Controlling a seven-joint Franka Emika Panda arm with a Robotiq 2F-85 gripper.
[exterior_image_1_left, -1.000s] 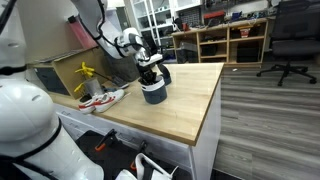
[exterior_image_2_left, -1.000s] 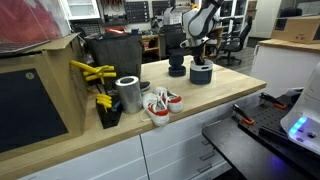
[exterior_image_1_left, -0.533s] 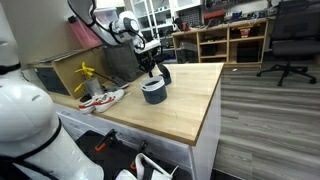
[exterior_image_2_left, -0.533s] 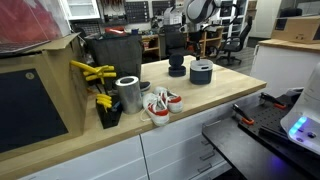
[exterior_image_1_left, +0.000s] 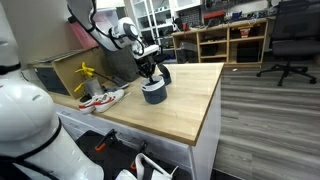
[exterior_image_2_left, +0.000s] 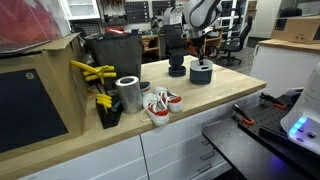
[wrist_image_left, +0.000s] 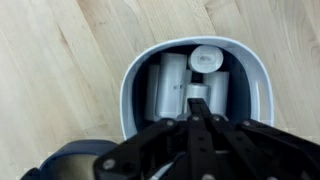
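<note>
While closed claw (wrist_image_left: 198, 97) hangs over cup (wrist_image_left: 127, 95) | dark round object (exterior_image_2_left: 177, 68) just beside | sneakers (exterior_image_2_left: 160, 104) side by side

You won't find anything to read here. No lettering, label, brand or number can be made out on the grey cup (wrist_image_left: 130, 85), even from the wrist view. In an exterior view, the sneakers (exterior_image_2_left: 160, 104), the metal can (exterior_image_2_left: 128, 93) and the cardboard box (exterior_image_2_left: 50, 55) on the counter (exterior_image_2_left: 215, 95) are too small and soft to show any print.
</note>
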